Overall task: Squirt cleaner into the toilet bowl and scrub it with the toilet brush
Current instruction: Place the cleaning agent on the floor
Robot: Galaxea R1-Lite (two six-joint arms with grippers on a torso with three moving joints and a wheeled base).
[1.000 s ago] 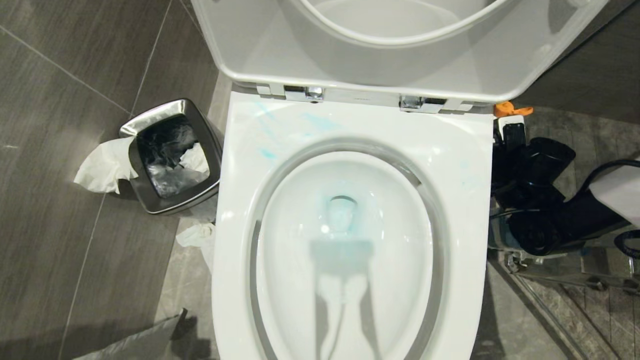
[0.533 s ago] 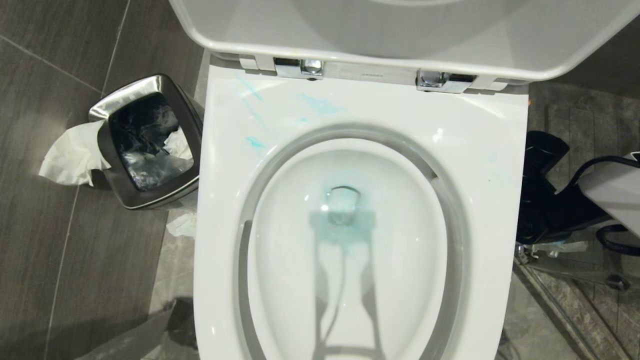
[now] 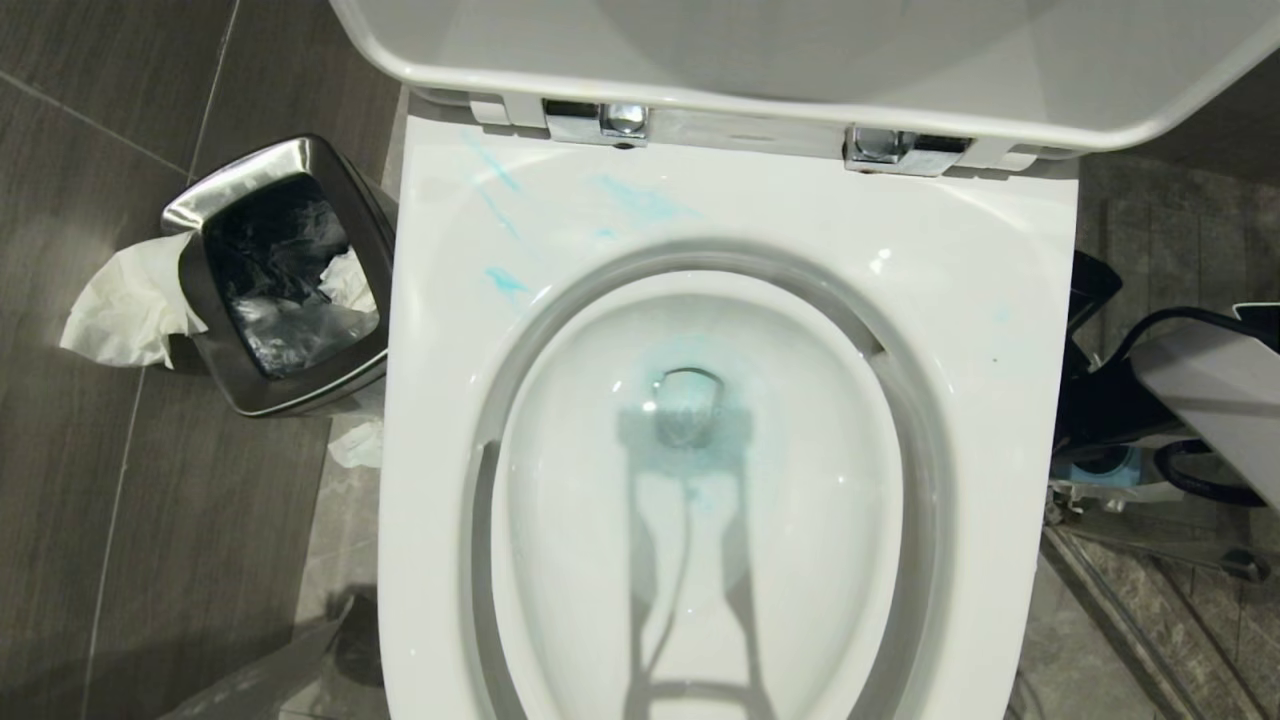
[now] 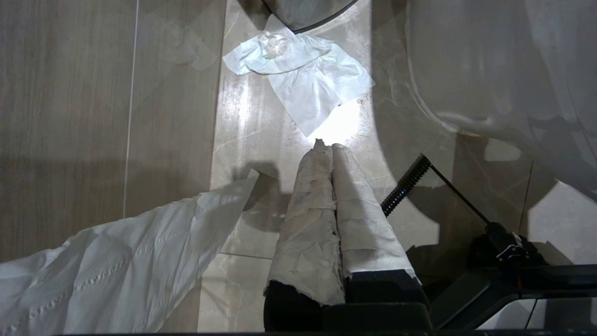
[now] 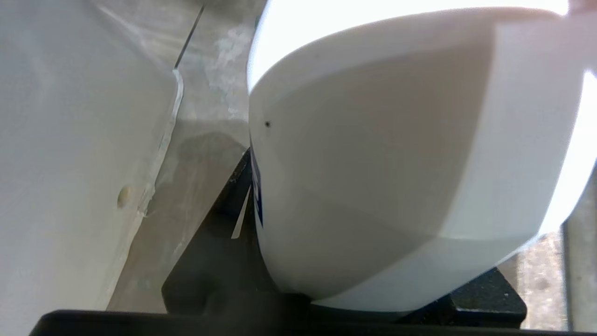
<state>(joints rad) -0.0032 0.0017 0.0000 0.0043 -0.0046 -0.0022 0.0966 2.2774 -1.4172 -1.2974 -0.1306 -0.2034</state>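
While leaning lower than a second ago, looks straight down into the toilet bowl (image 3: pixel 960 300), now filling more of the head view; a camera shift, no move of things on the floor. Right arm (image 3: pixel 1210 390) sunk low beside the bowl's right edge. Steel-rimmed bin (image 3: pixel 230 185) off the bowl's left rear corner. Right gripper (image 5: pixel 364 233): fingers (image 5: pixel 219 252) clamped round a white container (image 5: pixel 373 140), probably the cleaner's bottle. Left gripper (image 4: pixel 326 145) parked over the floor, tissue-wrapped fingers pressed together. Cleaner (image 3: pixel 640 200) already squirted: blue smears on the rim's rear left, tint round the outlet. Toilet brush nowhere in view; likely to be fetched next.
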